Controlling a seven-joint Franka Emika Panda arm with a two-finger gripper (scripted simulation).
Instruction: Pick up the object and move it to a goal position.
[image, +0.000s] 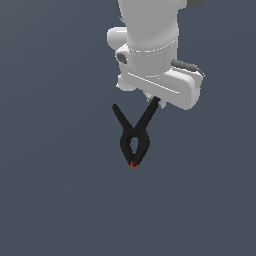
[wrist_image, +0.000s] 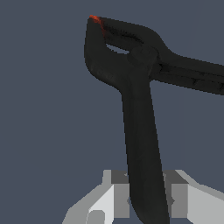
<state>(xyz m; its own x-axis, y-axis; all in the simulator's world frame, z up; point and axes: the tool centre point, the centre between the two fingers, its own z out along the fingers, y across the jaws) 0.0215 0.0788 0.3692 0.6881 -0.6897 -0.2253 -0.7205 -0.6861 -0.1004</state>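
Observation:
The object (image: 134, 140) is a small black spring clamp with red-orange jaw tips, and it hangs in the exterior view's middle, below the white arm. Its tips point down and its two handles splay upward. One handle runs up into my gripper (image: 156, 100), whose fingers are mostly hidden under the white hand there. In the wrist view my gripper (wrist_image: 146, 194) is shut on that handle of the clamp (wrist_image: 138, 109), with a grey finger (wrist_image: 114, 192) on each side. The other handle sticks out free to the side. Whether the clamp touches the ground I cannot tell.
A plain dark grey-blue ground (image: 50, 200) fills the background in both views. The white wrist and hand (image: 155, 55) take up the upper middle of the exterior view.

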